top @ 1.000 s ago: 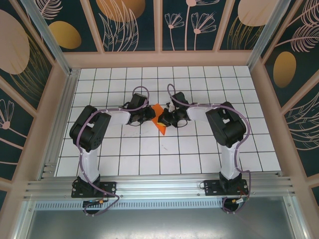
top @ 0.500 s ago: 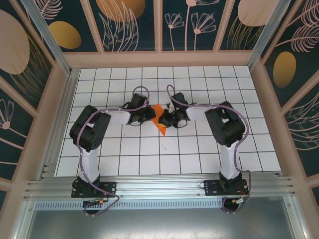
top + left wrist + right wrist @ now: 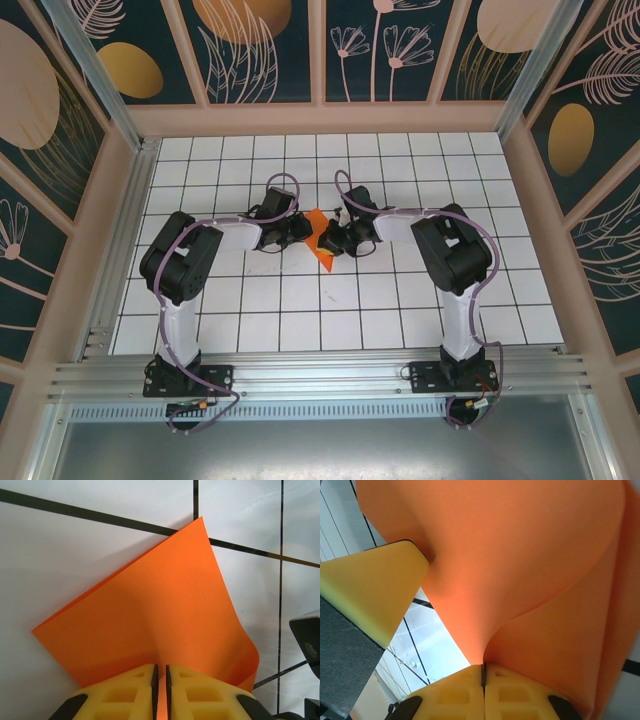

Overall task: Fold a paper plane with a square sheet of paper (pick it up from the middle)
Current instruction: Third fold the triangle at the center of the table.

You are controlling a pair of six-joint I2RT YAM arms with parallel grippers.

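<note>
Orange, bright and matte: the sheet of paper (image 3: 320, 240) sits mid-counter, between the two arms. From overhead it reads as a small angular wedge, its point aimed toward the near edge, with the left gripper (image 3: 300, 232) and right gripper (image 3: 336, 240) crowding in on it.

The left wrist view gives what the top misses. The paper (image 3: 160, 605) is doubled over, two thin layers showing along its left edge, one sharp corner reaching a black grid line (image 3: 100, 515) and the lower right side curling up softly. The left gripper (image 3: 160, 667) has its ribbed yellow jaws slightly parted at the near edge (barely a slit between them).

The right wrist view is closer. The paper (image 3: 530, 555) billows in a smooth curved fold, glowing where light passes through. The right gripper (image 3: 482, 669) is closed tight on it, and a wedge-shaped yellow finger (image 3: 375, 590) of the left one presses in beside it. The glossy white counter (image 3: 300, 320) spreads all round.
</note>
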